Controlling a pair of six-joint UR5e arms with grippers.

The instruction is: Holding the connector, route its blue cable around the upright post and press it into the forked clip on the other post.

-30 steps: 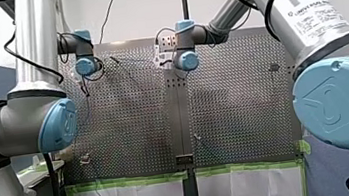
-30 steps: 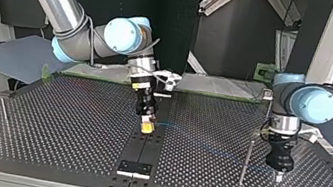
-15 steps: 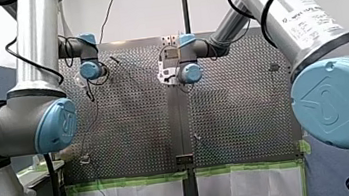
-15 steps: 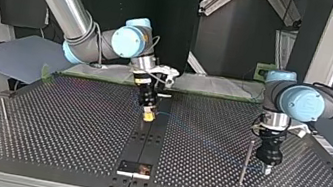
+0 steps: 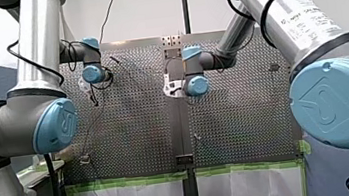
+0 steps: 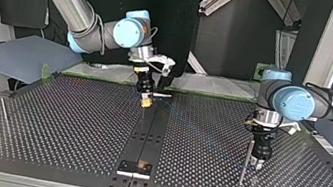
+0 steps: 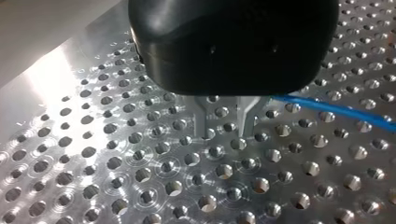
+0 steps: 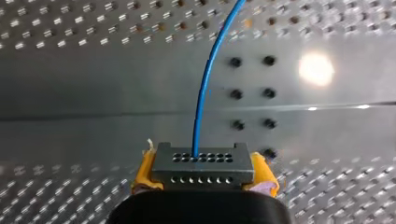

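In the right wrist view a grey connector point(image 8: 203, 163) with rows of small holes sits between yellow pads point(image 8: 144, 172); my right gripper point(image 8: 203, 179) is shut on it. Its blue cable point(image 8: 205, 84) rises out of it over the plate. In the top view my right gripper point(image 6: 145, 100) hangs over the centre strip. My left gripper point(image 6: 257, 161) hovers right beside the thin upright post point(image 6: 246, 159). In the left wrist view its metal fingers point(image 7: 203, 123) stand apart with nothing between them, and the blue cable point(image 7: 336, 109) runs off beside one finger. My left gripper point(image 7: 225, 130) is open.
A second thin post point(image 6: 4, 108) with a small head stands at the top view's left. A black plate point(image 6: 135, 168) sits on the centre strip near that view's front edge. The perforated table point(image 6: 72, 129) spreads around both grippers.
My right gripper has carried the connector back along the centre strip, away from the top camera. My left gripper has moved toward the top view's left, up against the post.
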